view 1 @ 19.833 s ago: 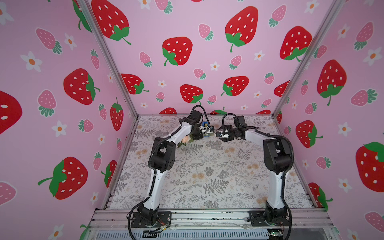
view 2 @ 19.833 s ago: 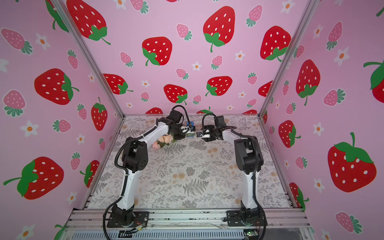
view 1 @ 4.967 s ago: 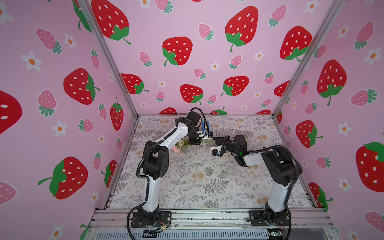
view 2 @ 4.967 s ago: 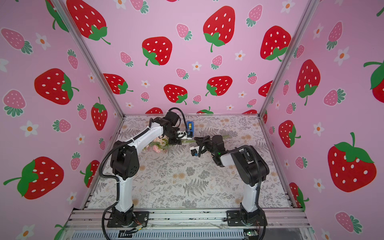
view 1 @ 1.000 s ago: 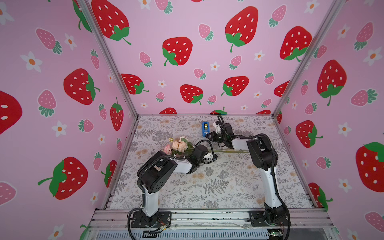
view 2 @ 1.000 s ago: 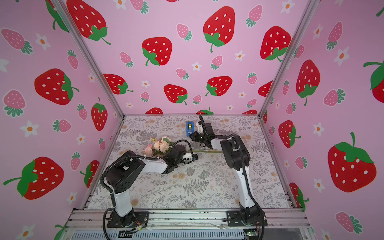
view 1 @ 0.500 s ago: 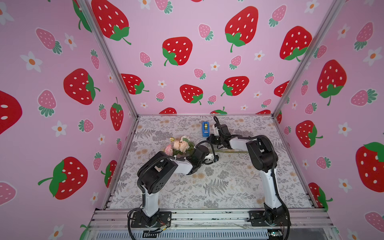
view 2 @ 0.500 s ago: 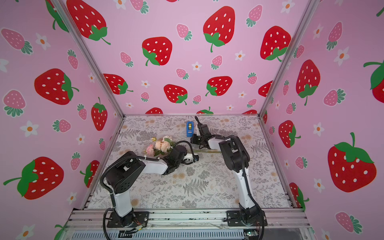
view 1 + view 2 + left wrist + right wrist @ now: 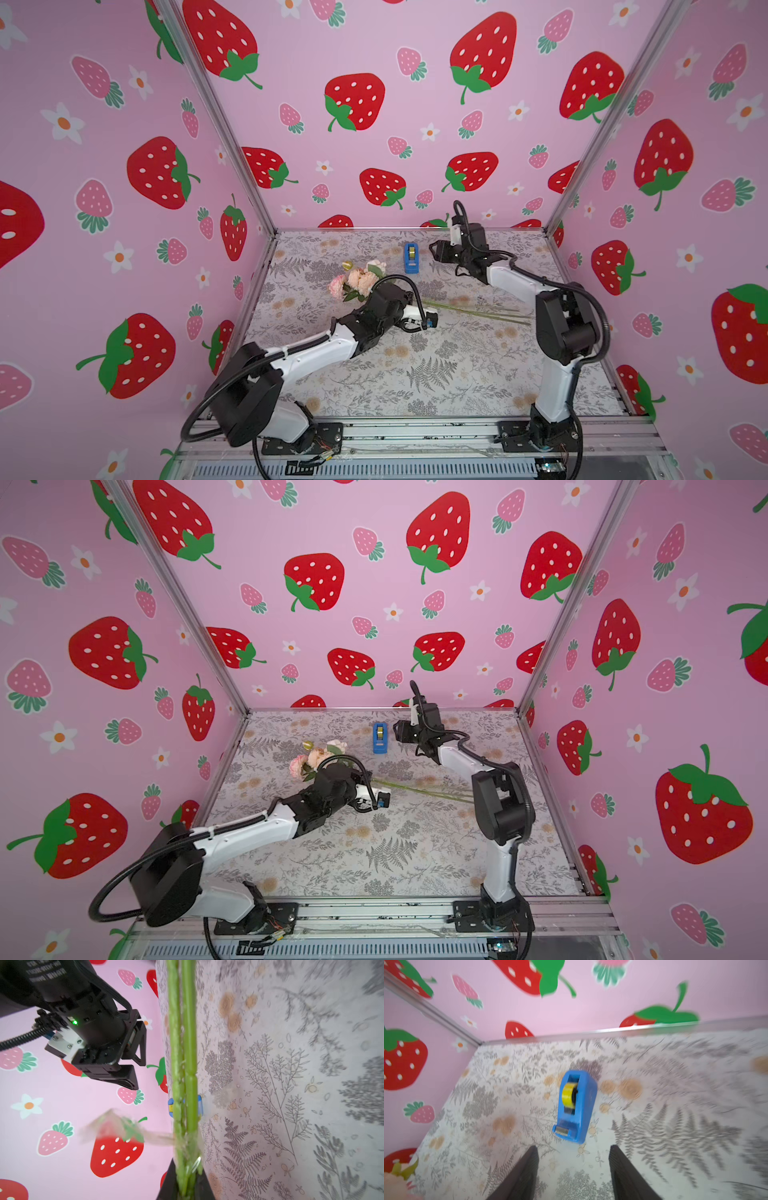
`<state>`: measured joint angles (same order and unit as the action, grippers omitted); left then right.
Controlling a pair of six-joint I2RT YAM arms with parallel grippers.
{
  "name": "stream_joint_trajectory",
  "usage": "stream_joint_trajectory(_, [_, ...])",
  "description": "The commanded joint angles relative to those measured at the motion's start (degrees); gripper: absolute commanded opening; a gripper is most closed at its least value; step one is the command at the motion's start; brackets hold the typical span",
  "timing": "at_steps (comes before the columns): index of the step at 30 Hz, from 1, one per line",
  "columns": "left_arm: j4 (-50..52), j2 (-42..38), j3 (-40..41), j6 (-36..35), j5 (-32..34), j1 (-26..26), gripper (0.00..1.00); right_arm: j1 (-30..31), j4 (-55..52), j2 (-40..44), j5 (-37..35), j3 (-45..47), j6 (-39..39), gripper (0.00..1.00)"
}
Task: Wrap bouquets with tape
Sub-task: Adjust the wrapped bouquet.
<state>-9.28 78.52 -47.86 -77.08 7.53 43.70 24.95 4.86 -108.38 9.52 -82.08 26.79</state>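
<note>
Green stems are running straight out from between the jaws of the left gripper, which is pinching them tightly, so it is holding the bouquet by the part nearest the blooms. In both top views the pink and cream heads are pointing toward the far left of the table, while the long stem ends are trailing off to the right, low over the surface.

A clear strip of tape is already clinging to the stems just beyond the left jaws. Part of it is looking wound round them and a loose tail is sticking out sideways, blurred, so how complete the turn is cannot be told.

The right gripper is standing open with nothing between its fingers. It is hovering at the far side of the table, just right of the blue tape dispenser and pointing at it without touching. The dispenser is sitting upright at the far middle, with its yellow tape roll in place.

Judging from this, the wrapping is under way but not finished. The loose tail is waiting to be pressed down, or another length is about to be pulled from the dispenser.
</note>
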Motion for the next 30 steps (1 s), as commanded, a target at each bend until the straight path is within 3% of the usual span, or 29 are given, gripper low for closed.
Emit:
stream_joint_trajectory(1, [16.2,-3.2,-2.6,-4.2,-6.6,-0.9,0.00,-6.2,-6.1,6.3,-3.5,3.0,-3.2,0.58])
stream_joint_trajectory(5, [24.2,-5.7,-4.5,-7.6,-8.5,-2.5,0.00,-11.4,-8.0,16.7,-3.8,9.2,-4.6,0.58])
stream_joint_trajectory(8, [24.8,-6.3,-4.6,-11.5,-10.6,-4.2,0.00,-11.4,-12.5,24.2,1.5,11.5,-7.4,0.57])
stream_joint_trajectory(11, [22.4,-5.6,-5.3,-14.0,-10.0,-4.8,0.00,-9.9,-14.7,32.3,11.2,17.1,-7.4,0.57])
stream_joint_trajectory(15, [18.9,-4.8,-6.1,-17.5,-14.4,-6.9,0.00,-3.1,-17.6,40.9,13.4,24.6,-8.3,0.59])
stream_joint_trajectory(22, [13.5,-0.1,-9.4,-21.9,-14.9,-8.9,0.00,7.8,-20.4,45.9,20.6,33.4,-8.7,0.62])
stream_joint_trajectory(30, [13.9,2.6,-13.8,-24.4,-16.9,-9.0,0.00,15.3,-23.6,44.4,16.2,35.0,-11.1,0.64])
